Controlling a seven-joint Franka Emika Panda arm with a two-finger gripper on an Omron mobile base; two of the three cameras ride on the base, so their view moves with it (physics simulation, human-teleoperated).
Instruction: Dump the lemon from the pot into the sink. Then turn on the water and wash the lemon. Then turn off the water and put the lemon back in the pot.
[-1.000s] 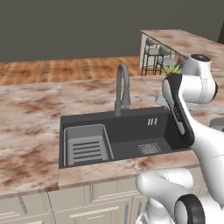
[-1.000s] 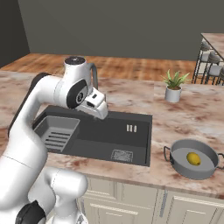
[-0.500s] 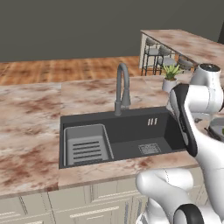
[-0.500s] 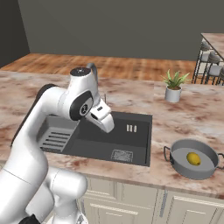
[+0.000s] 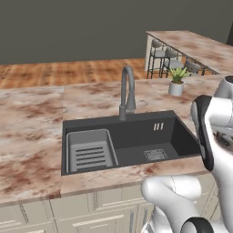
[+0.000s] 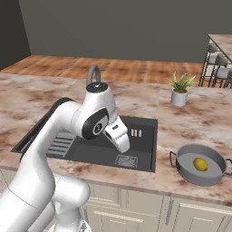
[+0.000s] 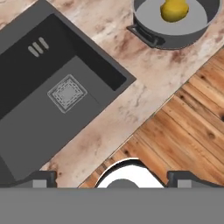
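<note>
Arm has swung right over the last second, toward the pot [image 6: 200,164] at lower right of frame. Hand [image 7: 111,178] empty, fingers wide apart. Lemon [image 6: 200,164] lies inside pot on worktop [image 6: 190,122]; sink [image 6: 145,156] dry. Dump not yet begun.

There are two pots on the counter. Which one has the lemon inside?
The wide dark grey pot near the counter's front edge, holding the lemon. The small white pot holds a green plant.
</note>
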